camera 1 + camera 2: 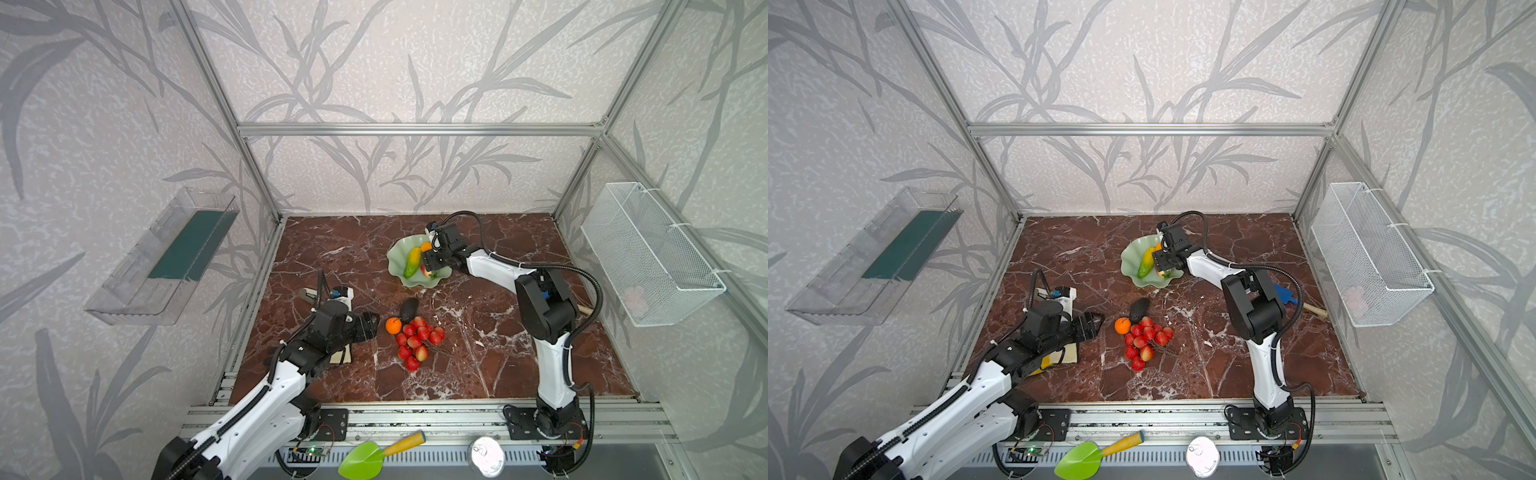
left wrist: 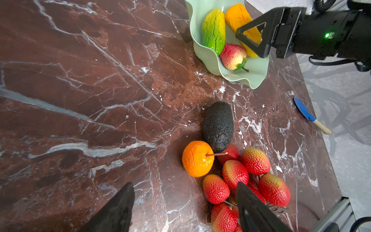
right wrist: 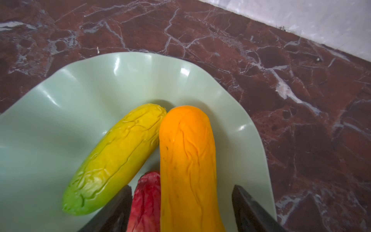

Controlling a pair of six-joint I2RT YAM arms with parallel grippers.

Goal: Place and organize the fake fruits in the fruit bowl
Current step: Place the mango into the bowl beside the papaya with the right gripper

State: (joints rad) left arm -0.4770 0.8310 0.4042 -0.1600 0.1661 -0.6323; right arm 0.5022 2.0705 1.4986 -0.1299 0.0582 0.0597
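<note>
The pale green fruit bowl [image 1: 397,253] [image 3: 80,96] stands at the back middle of the table. A yellow-green oblong [image 1: 412,262] [image 3: 118,156], an orange-yellow oblong [image 3: 186,160] and a red fruit [image 2: 232,56] lie in it. My right gripper [image 3: 182,186] hangs over the bowl, open. The orange-yellow oblong lies between its jaws with a gap on one side. A small orange [image 1: 393,325], a dark avocado [image 1: 409,309] and a bunch of red berries [image 1: 417,343] lie together on the table. My left gripper [image 2: 184,183] is open and empty just left of the orange [image 2: 197,158].
A blue tool with a wooden handle [image 1: 1291,299] lies right of the right arm. A cream square [image 1: 1069,353] sits under the left arm, with a white device [image 1: 340,293] behind it. A white wire basket [image 1: 648,253] hangs on the right wall and a clear tray [image 1: 166,257] on the left.
</note>
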